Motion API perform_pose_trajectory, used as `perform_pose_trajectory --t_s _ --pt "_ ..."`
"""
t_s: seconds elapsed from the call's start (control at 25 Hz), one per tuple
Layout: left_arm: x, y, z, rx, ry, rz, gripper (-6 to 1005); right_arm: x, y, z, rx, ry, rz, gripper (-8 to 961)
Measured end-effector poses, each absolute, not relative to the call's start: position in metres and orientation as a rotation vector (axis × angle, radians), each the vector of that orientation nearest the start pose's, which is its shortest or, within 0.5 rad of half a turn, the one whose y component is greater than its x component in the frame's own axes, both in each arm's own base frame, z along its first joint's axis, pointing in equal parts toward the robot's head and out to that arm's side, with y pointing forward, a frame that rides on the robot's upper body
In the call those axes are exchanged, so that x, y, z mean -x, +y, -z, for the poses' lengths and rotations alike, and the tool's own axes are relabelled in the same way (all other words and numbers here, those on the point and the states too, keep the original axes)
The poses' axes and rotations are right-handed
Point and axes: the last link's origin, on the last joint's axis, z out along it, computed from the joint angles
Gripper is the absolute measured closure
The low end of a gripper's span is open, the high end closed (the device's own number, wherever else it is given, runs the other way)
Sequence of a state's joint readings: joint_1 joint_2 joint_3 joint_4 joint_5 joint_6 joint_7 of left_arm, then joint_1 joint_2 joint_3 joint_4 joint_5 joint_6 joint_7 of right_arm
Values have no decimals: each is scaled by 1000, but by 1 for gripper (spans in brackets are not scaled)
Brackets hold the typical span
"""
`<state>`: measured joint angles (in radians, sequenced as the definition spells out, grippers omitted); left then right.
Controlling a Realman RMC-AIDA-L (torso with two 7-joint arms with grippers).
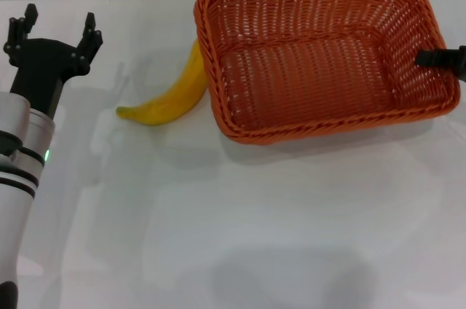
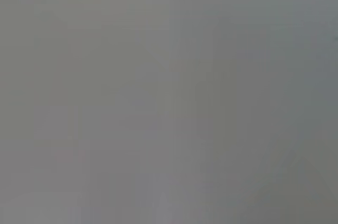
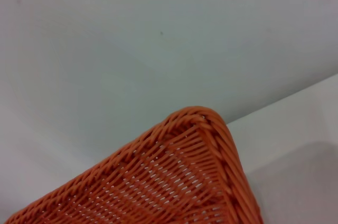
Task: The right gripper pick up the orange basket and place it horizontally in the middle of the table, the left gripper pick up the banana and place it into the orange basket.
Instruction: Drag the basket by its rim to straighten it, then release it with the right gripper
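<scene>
Left gripper: black two-finger claw on a banded silver arm, fingers spread wide, holding nothing, poised over bare glossy white table. Banana to its right: smooth, curved, yellow, lying flat, far end tucked against the orange basket. Basket beyond: rectangular woven wicker, braided rim, slanted sides. Right gripper at the basket's far short rim, mostly out of view; grip cannot be told. Wide open tabletop nearer the robot

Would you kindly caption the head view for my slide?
Orange basket on table, banana beside it, left hand open.
</scene>
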<state>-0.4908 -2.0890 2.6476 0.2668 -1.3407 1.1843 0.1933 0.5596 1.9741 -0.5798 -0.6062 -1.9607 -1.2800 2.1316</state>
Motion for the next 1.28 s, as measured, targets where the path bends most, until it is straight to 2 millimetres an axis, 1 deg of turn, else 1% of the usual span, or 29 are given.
perform_pose_trajectory --t_s 0.4,1.08,1.28 --pt "299 341 32 1569 -392 591 142 -307 377 -58 2017 1566 -866 791" --pt "298 341 32 1575 -389 591 144 -301 375 -52 2049 1547 -891 792" --pt "298 340 32 1576 -388 589 144 -297 375 -52 2066 1529 -929 705"
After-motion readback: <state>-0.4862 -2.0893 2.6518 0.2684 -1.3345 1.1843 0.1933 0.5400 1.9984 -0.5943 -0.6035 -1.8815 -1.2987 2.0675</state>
